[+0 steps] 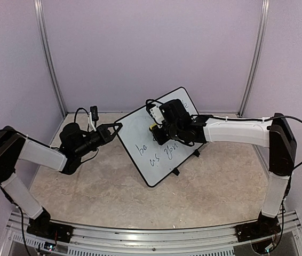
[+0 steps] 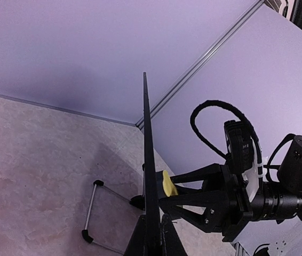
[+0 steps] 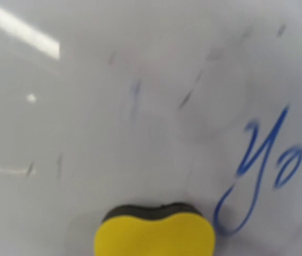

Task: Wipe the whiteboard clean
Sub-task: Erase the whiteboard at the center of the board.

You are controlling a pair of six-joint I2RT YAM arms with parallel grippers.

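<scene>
Right tool [image 1: 155, 130] holds yellow sponge [image 3: 155, 234] against the whiteboard [image 1: 140, 136].

Whiteboard [image 1: 137, 133] centre, on stand [image 2: 89, 210] (tilted); left pincer [image 1: 120, 126] at left edge, sponge [image 3: 155, 234] against face.

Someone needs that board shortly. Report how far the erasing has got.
Done: the part of the whiteboard above the sponge looks wiped down to faint smears. In hand: the left gripper holds the board's edge while the right gripper presses a yellow sponge against its face. Left: blue writing runs across the lower part, so a good share is not yet erased.
</scene>
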